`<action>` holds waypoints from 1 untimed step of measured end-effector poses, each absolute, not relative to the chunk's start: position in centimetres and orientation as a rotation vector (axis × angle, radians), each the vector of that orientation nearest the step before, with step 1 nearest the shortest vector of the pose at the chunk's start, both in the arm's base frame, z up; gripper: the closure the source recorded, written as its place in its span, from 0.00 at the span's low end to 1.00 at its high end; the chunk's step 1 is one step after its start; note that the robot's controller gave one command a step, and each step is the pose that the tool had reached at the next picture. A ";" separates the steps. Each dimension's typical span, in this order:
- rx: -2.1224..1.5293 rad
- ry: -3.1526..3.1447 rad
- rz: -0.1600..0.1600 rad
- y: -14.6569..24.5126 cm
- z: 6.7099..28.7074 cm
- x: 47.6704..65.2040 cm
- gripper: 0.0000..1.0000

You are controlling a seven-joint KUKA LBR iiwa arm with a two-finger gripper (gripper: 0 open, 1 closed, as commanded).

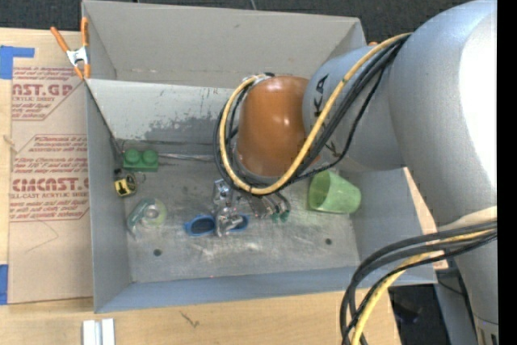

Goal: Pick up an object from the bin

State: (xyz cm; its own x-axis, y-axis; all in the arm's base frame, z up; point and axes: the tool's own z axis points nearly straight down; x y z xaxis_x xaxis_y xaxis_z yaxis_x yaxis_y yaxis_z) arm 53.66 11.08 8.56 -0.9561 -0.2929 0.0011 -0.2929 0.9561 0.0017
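Note:
My gripper (227, 216) reaches down to the bin floor near the front middle, below the orange cover. Its metal fingers stand right at a small blue flat object (198, 226), which lies just to their left and touches them. A small dark green piece (280, 214) lies just right of the gripper. A light green plastic cup (332, 193) lies on its side further to the right.
A green toy brick (140, 159) sits at the bin's back left, with a yellow and black tape measure (123, 187) just before it. A clear tape roll (147, 215) lies left of the blue object. The arm covers the bin's right side.

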 end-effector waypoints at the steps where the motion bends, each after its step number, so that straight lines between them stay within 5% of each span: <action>1: 0.540 -3.107 -0.001 10.3 20.5 55.6 1.00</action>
